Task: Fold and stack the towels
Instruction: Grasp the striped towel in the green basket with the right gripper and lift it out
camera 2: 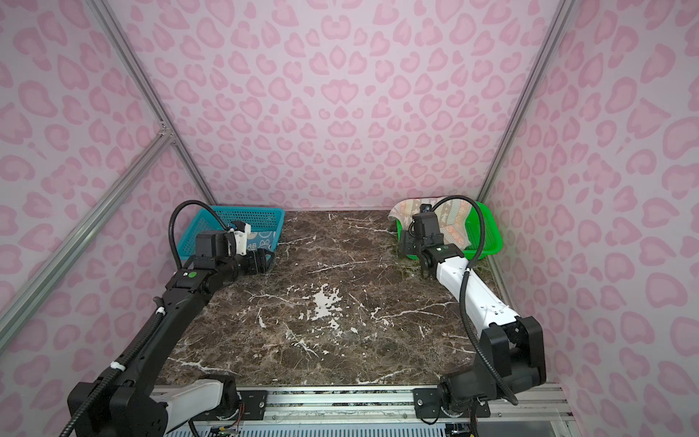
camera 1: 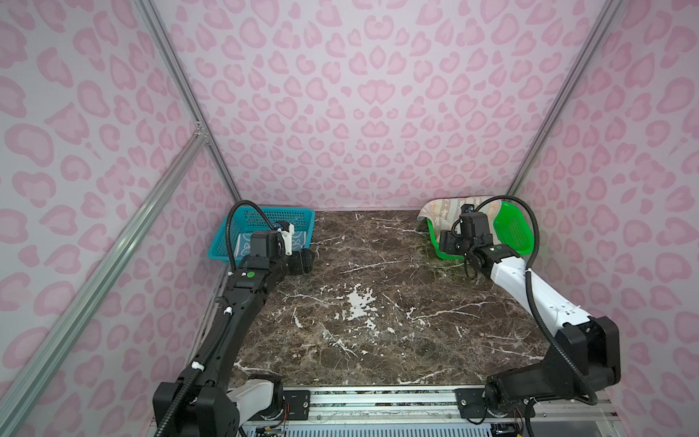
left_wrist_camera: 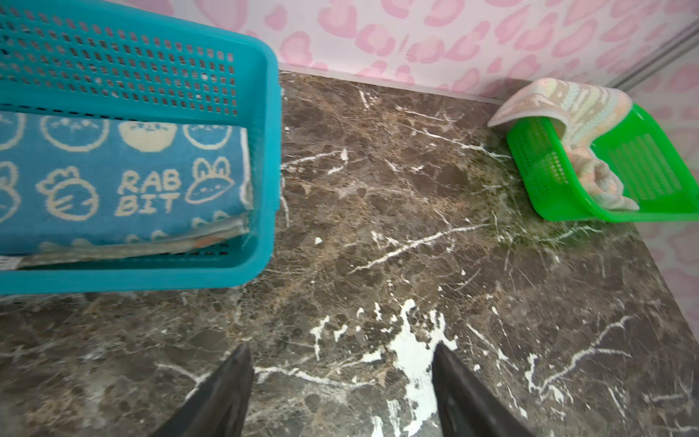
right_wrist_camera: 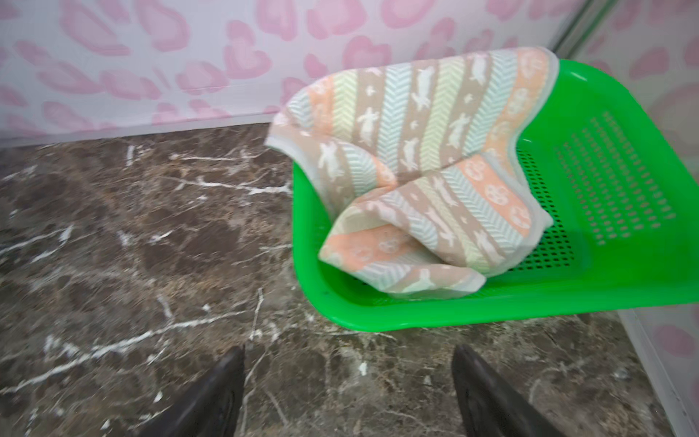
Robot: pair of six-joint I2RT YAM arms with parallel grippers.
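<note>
Left claw (left_wrist_camera: 340, 350), right claw (right_wrist_camera: 348, 348) gape empty; blue towel (left_wrist_camera: 113, 181) (lettered RABBIT) reads only from left wrist.

Folded towels (left_wrist_camera: 125, 181) in back-left basket (left_wrist_camera: 132, 64); crumpled towel (right_wrist_camera: 416, 132) in back-right basket (right_wrist_camera: 624, 272), draped over rim; both baskets on table (camera 1: 378, 321)

Marble table (camera 1: 378, 272): blue basket (camera 1: 264, 216), green basket (camera 1: 510, 227)

left hand (left_wrist_camera: 340, 352) jaws apart and empty, right hand (right_wrist_camera: 348, 352) likewise spread, left arm (camera 1: 246, 299) and right arm (camera 1: 529, 291) extended forward
</note>
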